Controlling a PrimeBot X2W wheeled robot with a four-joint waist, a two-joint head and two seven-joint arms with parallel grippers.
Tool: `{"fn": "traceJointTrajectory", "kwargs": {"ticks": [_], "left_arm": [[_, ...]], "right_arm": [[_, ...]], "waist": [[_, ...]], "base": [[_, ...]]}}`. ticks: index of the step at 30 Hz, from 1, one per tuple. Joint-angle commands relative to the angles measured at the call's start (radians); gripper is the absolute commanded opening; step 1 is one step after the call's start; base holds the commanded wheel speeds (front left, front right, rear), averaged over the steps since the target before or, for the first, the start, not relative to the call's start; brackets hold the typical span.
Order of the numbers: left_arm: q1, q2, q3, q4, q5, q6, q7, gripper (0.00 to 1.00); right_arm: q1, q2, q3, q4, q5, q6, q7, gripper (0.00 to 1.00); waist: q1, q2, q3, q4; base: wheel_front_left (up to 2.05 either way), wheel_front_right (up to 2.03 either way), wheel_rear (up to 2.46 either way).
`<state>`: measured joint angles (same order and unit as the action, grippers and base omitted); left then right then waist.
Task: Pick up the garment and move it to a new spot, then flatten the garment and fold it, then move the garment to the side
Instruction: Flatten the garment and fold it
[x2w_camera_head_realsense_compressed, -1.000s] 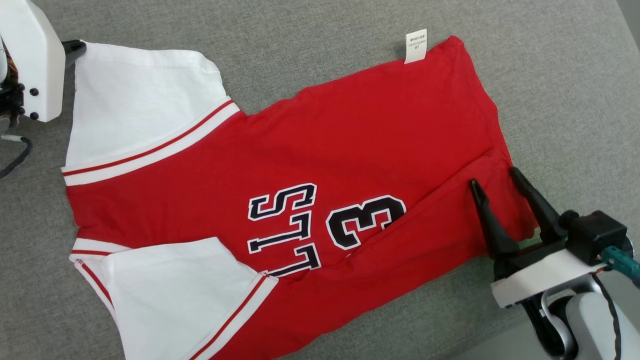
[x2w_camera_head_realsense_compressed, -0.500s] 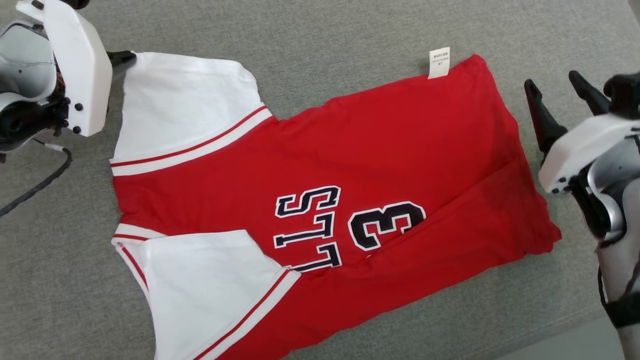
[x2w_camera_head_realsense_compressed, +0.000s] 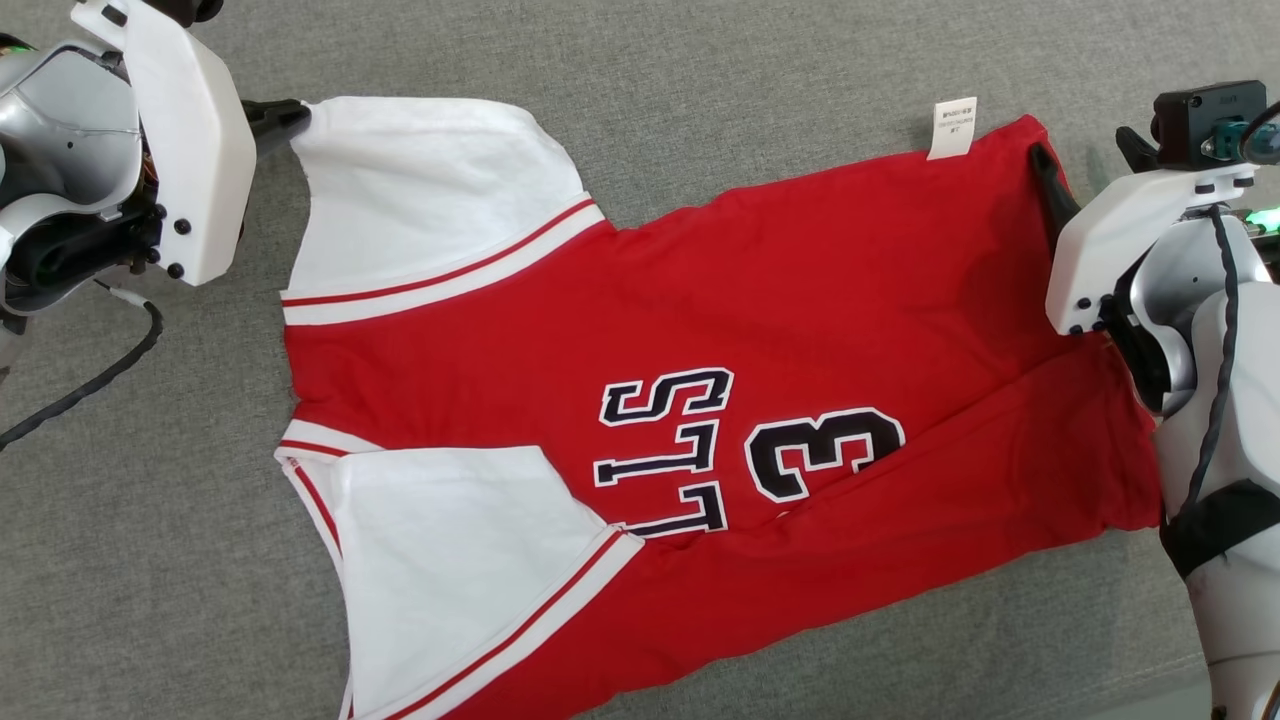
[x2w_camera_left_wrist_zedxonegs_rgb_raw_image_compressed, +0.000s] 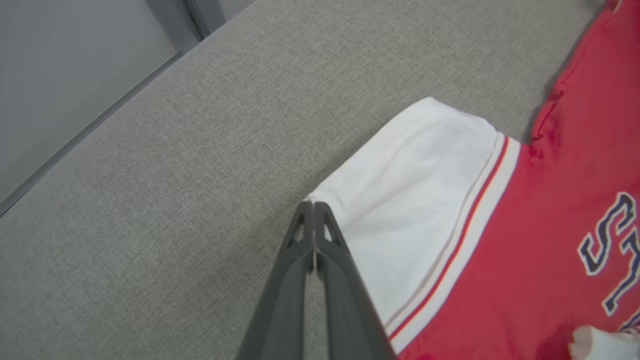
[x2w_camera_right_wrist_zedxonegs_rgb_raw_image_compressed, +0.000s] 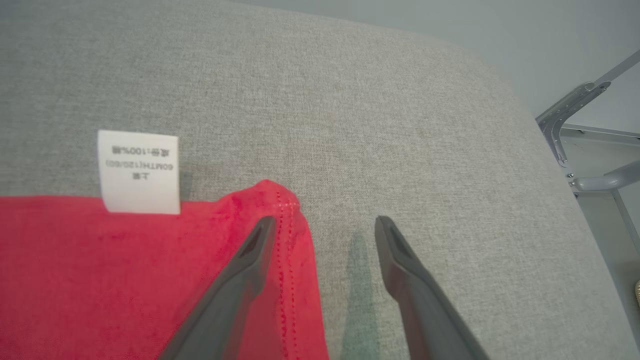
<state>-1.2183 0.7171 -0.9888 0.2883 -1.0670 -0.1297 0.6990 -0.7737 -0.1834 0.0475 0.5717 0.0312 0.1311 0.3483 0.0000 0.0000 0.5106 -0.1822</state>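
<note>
The garment (x2w_camera_head_realsense_compressed: 760, 300) lies lengthwise across the head view, sleeves leftward. The left pincer (x2w_camera_left_wrist_zedxonegs_rgb_raw_image_compressed: 314, 206) is closed, seemingly nipping a sleeve corner. The right pincer (x2w_camera_right_wrist_zedxonegs_rgb_raw_image_compressed: 325, 222) gapes wide astride the hem corner.

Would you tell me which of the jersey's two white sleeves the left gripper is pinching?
The far sleeve, topmost in the head view: the left gripper has jaws shut on its outer corner. The near sleeve lies free.

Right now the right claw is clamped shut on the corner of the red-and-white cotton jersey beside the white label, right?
No: the right claw is open, straddling the corner of the red-and-white cotton jersey beside the white label, as the right wrist view shows.
</note>
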Motion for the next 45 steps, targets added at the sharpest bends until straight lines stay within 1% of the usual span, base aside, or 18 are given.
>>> {"fn": "traceJointTrajectory", "kwargs": {"ticks": [1,2,3,4,7,8,10,14,17,19,21,25,29,30,31,38,42,45], "left_arm": [[-0.018,0.006,-0.004,-0.003,-0.007,0.000,-0.006,0.00],[-0.020,0.008,-0.007,-0.004,-0.009,0.000,-0.009,0.00],[-0.021,0.008,-0.010,-0.005,-0.011,0.000,-0.013,0.00],[-0.023,0.009,-0.013,-0.006,-0.012,0.000,-0.013,0.00],[-0.027,0.009,-0.025,-0.008,-0.016,0.000,-0.021,0.00],[-0.027,0.009,-0.029,-0.008,-0.019,0.000,-0.023,0.00],[-0.033,0.007,-0.038,-0.008,-0.021,0.000,-0.029,0.00],[-0.043,0.006,-0.052,-0.005,-0.026,0.000,-0.041,0.00],[-0.045,0.012,-0.064,0.001,-0.031,0.000,-0.051,0.00],[-0.045,0.015,-0.073,0.005,-0.037,0.000,-0.056,0.00],[-0.048,0.017,-0.081,0.008,-0.044,0.000,-0.062,0.00],[-0.054,0.020,-0.098,0.017,-0.054,0.000,-0.079,0.00],[-0.066,0.020,-0.113,0.002,-0.041,0.000,-0.127,0.00],[-0.073,0.027,-0.124,-0.008,-0.028,0.000,-0.175,0.00],[-0.073,0.027,-0.124,-0.008,-0.028,0.000,-0.175,0.00],[-0.107,0.039,-0.169,-0.037,-0.025,0.000,-0.356,0.00],[-0.113,0.048,-0.205,-0.053,-0.046,0.000,-0.426,0.00],[-0.092,0.068,-0.230,-0.083,-0.073,0.000,-0.459,0.00]], "right_arm": [[-0.018,-0.005,0.002,0.017,-0.007,-0.001,-0.013,1.00],[-0.025,-0.006,0.005,0.031,-0.008,-0.001,-0.021,1.00],[-0.033,-0.007,0.008,0.045,-0.009,-0.001,-0.028,0.97],[-0.041,-0.008,0.009,0.058,-0.009,-0.001,-0.034,0.86],[-0.065,-0.010,0.013,0.098,0.002,-0.001,-0.043,0.62],[-0.072,-0.011,0.014,0.112,0.007,-0.001,-0.043,0.51],[-0.087,-0.016,0.012,0.136,0.012,-0.001,-0.040,0.44],[-0.110,-0.012,0.018,0.181,0.029,-0.001,-0.035,0.36],[-0.123,-0.017,0.026,0.208,0.043,-0.001,-0.037,0.23],[-0.129,-0.018,0.030,0.225,0.060,-0.001,-0.031,0.19],[-0.134,-0.021,0.036,0.245,0.073,-0.001,-0.019,0.00],[-0.140,-0.033,0.048,0.269,0.095,-0.001,-0.005,0.00],[-0.147,-0.045,0.057,0.264,0.111,-0.001,-0.029,0.00],[-0.154,-0.054,0.061,0.250,0.121,-0.001,-0.057,0.00],[-0.154,-0.054,0.061,0.250,0.121,-0.001,-0.057,0.00],[-0.163,-0.096,0.075,0.208,0.167,-0.001,-0.138,0.00],[-0.131,-0.113,0.068,0.169,0.235,-0.001,-0.163,0.00],[-0.088,-0.142,0.062,0.120,0.315,-0.001,-0.144,0.00]], "waist": [[0.0000,0.0000,0.001,0.002],[0.0000,0.0000,0.001,0.004],[0.0000,0.0000,0.002,0.005],[0.0000,0.0000,0.002,0.007],[0.0000,0.0000,0.004,0.013],[0.0000,0.0000,0.005,0.015],[0.0000,0.0000,0.006,0.019],[0.0000,0.0000,0.005,0.028],[0.0000,0.0000,0.002,0.035],[0.0000,0.0000,0.000,0.039],[0.0000,0.0000,-0.004,0.044],[0.0000,0.0000,-0.014,0.053],[0.0000,0.0000,-0.024,0.058],[0.0000,0.0000,-0.032,0.061],[0.0000,0.0000,-0.032,0.061],[0.0000,0.0000,-0.072,0.071],[0.0000,0.0000,-0.103,0.086],[0.0000,0.0000,-0.127,0.101]], "base": [[0.00,0.00,0.00],[0.00,0.00,0.00],[0.00,0.00,0.00],[0.00,0.00,0.00],[0.00,0.00,0.00],[0.00,0.00,0.00],[0.00,0.00,0.00],[0.00,0.00,0.00],[0.00,0.00,0.00],[0.00,0.00,0.00],[0.00,0.00,0.00],[0.00,0.00,0.00],[0.00,0.00,0.00],[0.00,0.00,0.00],[0.00,0.00,0.00],[0.00,0.00,0.00],[0.00,0.00,0.00],[0.00,0.00,0.00]]}}
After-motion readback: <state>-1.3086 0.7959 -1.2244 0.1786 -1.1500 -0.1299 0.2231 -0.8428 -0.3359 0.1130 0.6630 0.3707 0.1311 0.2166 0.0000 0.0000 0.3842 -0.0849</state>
